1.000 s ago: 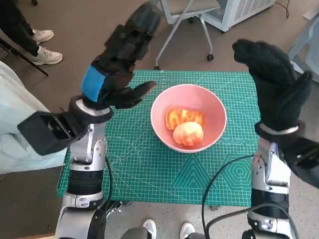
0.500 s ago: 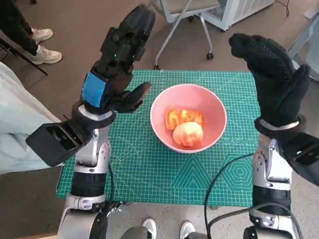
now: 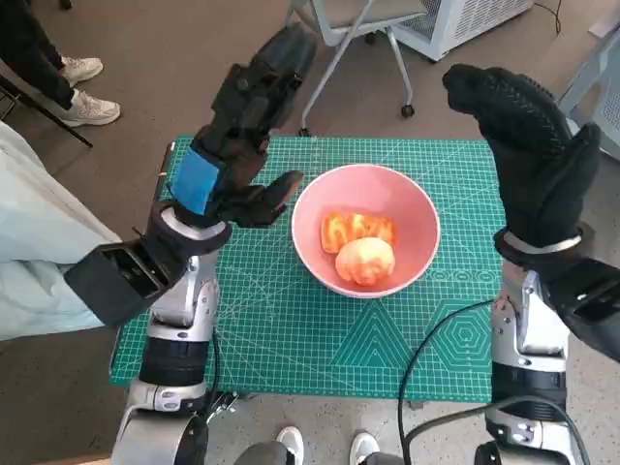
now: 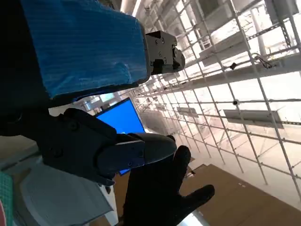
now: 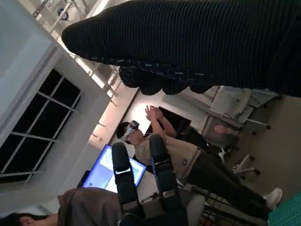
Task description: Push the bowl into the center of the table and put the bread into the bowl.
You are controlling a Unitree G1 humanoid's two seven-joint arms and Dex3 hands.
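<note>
Head view showed the bowl [image 3: 366,229] on the mat [image 3: 291,329], below and between both sets of fingers, with two bread pieces [image 3: 358,245] inside. The left hand [image 3: 235,145] and right hand [image 3: 528,145] were raised clear of it, fingers spread and holding nothing, probably because the placing was judged complete. Both wrist views pointed upward at ceiling and a person [image 5: 188,155], so neither showed more than a sliver of the bowl.

A brown floor [image 3: 174,58] surrounds the table [image 3: 291,339], which is covered by a green cutting mat. A grey chair [image 3: 363,24] stands at twelve o'clock, a white cabinet [image 3: 465,19] at one. Ceiling beams [image 4: 235,61] gleam brightly; a blue screen [image 5: 106,172] glows beside dark windows [image 5: 33,127].
</note>
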